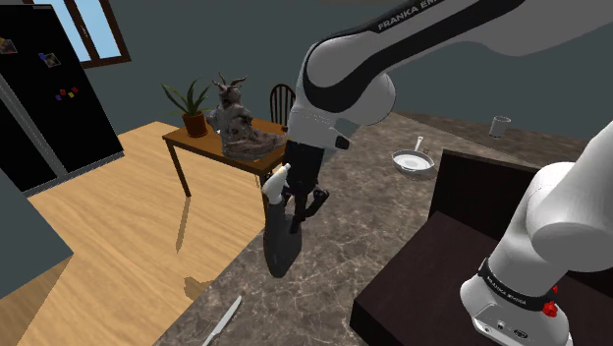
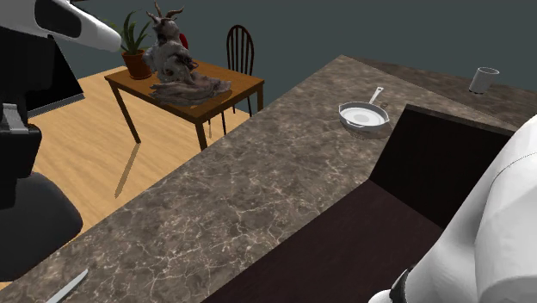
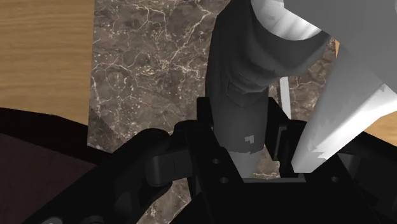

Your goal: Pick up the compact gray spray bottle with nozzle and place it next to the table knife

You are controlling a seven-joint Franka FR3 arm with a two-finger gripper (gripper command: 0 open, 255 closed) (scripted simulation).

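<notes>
The spray bottle (image 1: 280, 239) is dark grey with a white nozzle (image 1: 277, 182). It hangs upright above the marbled counter (image 1: 393, 226), and my gripper (image 1: 295, 208) is shut on its neck. The wrist view shows the grey bottle (image 3: 238, 95) clasped between the black fingers (image 3: 205, 130), its white nozzle off to one side. The bottle's dark base (image 2: 34, 219) appears at the second exterior view's left edge. The table knife (image 1: 224, 321) lies flat on the counter's near end, below and to the shoulder view's left of the bottle; the same knife (image 2: 67, 288) also appears in the second exterior view.
A white frying pan (image 1: 413, 160) and a cup (image 1: 500, 125) sit at the counter's far end. The dark stand (image 1: 462, 256) borders the counter. Beyond the counter edge a wooden table (image 1: 201, 145) holds a potted plant and a sculpture, over wood floor.
</notes>
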